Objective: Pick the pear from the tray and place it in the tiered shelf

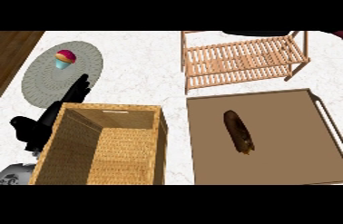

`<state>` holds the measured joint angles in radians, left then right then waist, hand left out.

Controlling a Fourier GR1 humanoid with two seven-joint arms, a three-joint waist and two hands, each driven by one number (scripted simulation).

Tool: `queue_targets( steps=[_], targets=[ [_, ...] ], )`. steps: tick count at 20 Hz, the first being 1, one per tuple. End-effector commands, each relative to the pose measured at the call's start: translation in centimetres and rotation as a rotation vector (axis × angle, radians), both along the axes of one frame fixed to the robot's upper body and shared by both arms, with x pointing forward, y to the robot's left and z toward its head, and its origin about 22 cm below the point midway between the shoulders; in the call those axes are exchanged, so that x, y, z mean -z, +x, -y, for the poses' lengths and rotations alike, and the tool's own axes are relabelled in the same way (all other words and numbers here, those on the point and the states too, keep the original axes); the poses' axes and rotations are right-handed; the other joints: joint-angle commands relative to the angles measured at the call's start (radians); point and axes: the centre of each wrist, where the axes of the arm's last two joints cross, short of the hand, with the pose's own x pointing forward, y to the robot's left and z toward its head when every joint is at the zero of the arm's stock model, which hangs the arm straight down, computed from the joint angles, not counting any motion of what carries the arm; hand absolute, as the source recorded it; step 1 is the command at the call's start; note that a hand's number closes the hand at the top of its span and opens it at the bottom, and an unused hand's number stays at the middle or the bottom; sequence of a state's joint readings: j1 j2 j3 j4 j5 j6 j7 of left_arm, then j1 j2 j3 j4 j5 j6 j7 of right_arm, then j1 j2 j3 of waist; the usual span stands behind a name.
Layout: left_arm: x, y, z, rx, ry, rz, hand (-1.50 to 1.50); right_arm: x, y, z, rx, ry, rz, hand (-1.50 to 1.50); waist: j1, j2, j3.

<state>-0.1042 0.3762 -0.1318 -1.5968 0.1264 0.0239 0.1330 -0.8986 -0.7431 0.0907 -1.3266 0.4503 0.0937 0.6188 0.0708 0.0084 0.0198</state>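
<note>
Here the black left hand [72,94] rests with straight, open fingers and holds nothing, just beside the tall woven wicker basket [67,146]. Far to its right, the dark brown elongated pear [238,131] lies flat on the brown rectangular tray [281,164], its long axis nearly vertical in the view. Beyond it stands the wooden slatted tiered shelf [242,59].

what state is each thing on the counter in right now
pear: dark, lying on its side in the tray, untouched
tiered shelf: upright, slats bare
wicker basket: open, nothing inside
cupcake: upright on the round grey mat
left hand: open, beside the basket
</note>
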Motion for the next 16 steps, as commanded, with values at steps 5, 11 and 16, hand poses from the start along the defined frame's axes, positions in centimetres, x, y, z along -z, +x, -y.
queue_targets(
  steps=[5,11,16],
  targets=[
    [4.4,-1.4,1.1,0.033,0.019,-0.166,0.00,2.6,4.9,-3.1,-0.041,-0.025,-0.103,1.50,0.006,0.020,-0.021],
    [5.3,-1.5,1.7,0.021,0.015,-0.178,0.00,5.6,6.9,-3.9,-0.154,0.080,-0.222,1.50,-0.020,0.019,-0.020],
    [3.0,-0.7,1.0,0.013,0.015,-0.153,0.00,7.6,8.2,-4.2,-0.195,0.661,-0.230,-1.50,-0.021,0.022,-0.016]
  ],
)
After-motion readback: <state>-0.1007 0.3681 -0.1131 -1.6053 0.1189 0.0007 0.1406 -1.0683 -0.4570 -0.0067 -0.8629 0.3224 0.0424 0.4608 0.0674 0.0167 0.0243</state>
